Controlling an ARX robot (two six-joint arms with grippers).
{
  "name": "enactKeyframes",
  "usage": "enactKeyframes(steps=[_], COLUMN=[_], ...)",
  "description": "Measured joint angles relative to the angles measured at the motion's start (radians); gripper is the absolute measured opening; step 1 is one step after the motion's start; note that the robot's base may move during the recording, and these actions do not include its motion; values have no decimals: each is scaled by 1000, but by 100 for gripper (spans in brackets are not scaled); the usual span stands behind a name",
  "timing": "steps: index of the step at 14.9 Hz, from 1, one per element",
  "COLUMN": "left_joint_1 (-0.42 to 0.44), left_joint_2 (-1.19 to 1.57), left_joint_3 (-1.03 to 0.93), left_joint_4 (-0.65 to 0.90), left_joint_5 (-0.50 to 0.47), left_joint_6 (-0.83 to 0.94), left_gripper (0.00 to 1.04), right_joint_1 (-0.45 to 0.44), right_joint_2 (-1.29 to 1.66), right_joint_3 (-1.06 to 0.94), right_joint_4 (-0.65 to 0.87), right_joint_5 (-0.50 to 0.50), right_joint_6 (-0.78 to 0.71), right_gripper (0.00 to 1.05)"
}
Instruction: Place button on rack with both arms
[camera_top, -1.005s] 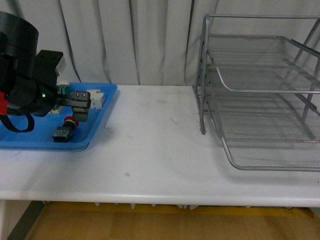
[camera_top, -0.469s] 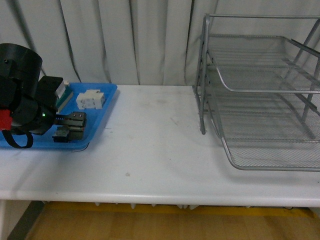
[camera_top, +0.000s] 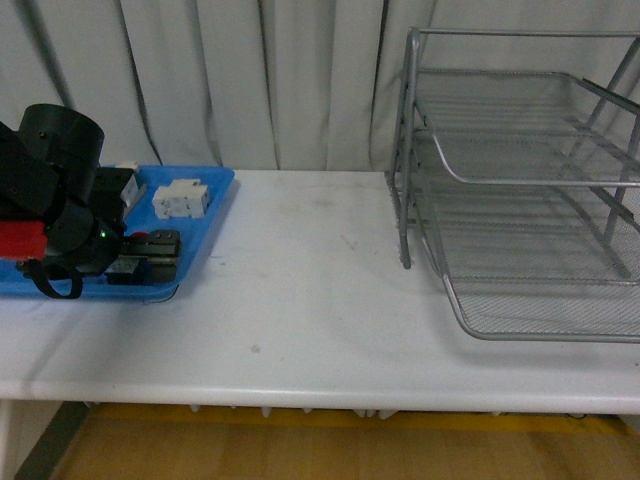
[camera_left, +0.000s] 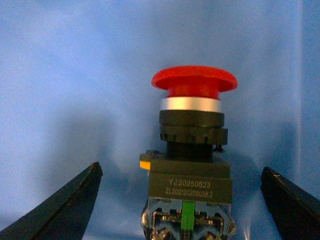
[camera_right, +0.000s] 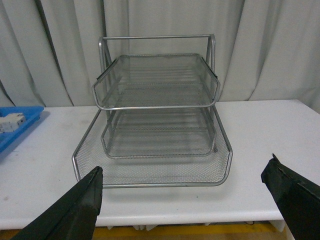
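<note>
The white worktop (camera_top: 300, 300) carries the silver rack (camera_top: 408, 140) at the right, without the button. On the blue tray (camera_top: 205, 215) at the left, the left claw (camera_left: 180, 170) has dropped within the last second and now straddles the red-capped button (camera_left: 194, 82), spread and not touching it, so closing looks next. The right claw (camera_right: 182, 172), spread and empty, faces the rack.

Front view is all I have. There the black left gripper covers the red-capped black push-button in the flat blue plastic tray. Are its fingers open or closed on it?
Observer: Open. In the left wrist view the left gripper has its fingers apart, one on each side of the button, not touching it.
Operator: Which end faces the gripper?
Observer: The black body; the red cap points away.
Operator: And the right gripper?
Observer: The right gripper is open, empty, facing the silver wire-mesh rack.
</note>
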Motion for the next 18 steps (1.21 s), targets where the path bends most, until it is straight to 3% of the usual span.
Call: enactKeyframes(steps=[6,9,10,12,14,18], left_joint_1=[-5,-9,-22,-28,-32,-32], left_joint_2=[10,-55,-321,-526,-729,-1002], left_joint_3=[32,-13,-179,-343,-570,-813], left_joint_4=[-21,25,125,177,172,131], left_joint_5=[0,45,95,117,124,106], left_joint_6=[-34,-56,-52,-46,-26,-13], left_gripper=[38,36,36,36,36,36], right_joint_1=[0,0,0,0,0,0], right_joint_2=[0,0,0,0,0,0], right_joint_3=[0,0,0,0,0,0], right_joint_4=[0,0,0,0,0,0], right_joint_5=[0,0,0,0,0,0], right_joint_6=[0,0,0,0,0,0], right_gripper=[98,98,98,98,98,98])
